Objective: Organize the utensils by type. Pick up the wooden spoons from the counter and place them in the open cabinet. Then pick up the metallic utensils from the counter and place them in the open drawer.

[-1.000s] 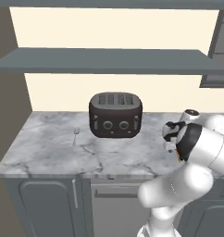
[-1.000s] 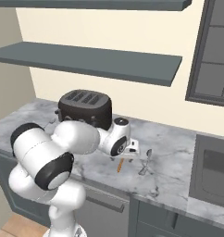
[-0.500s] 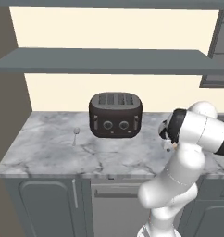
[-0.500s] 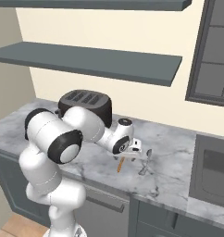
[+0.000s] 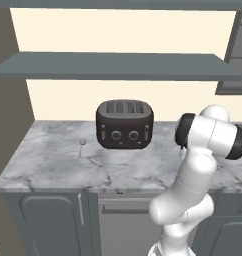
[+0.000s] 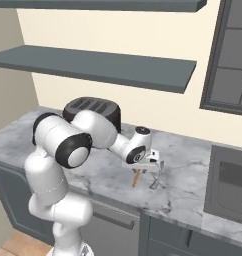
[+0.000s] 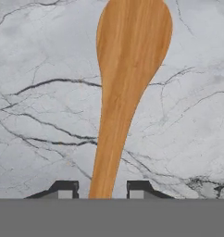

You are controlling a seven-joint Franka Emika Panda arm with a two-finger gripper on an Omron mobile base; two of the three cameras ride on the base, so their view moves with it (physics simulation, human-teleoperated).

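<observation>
Gripper (image 7: 102, 189) straddles the wooden spoon (image 7: 127, 78), its finger tips a little apart on either side of the handle; whether they pinch it cannot be told. Lying on the counter (image 6: 193, 180) near the front edge, the spoon's long axis runs straight ahead of the hand. Its handle end is visible.

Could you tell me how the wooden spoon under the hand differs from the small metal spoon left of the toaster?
The wooden spoon is orange-brown; the metal spoon is silver-grey. The wooden spoon looks thicker, with a broad oval bowl, while the metal spoon is thin with a tiny round bowl. The wooden spoon lies between the gripper fingers; the metal spoon lies alone. Both rest on the marble counter.
</observation>
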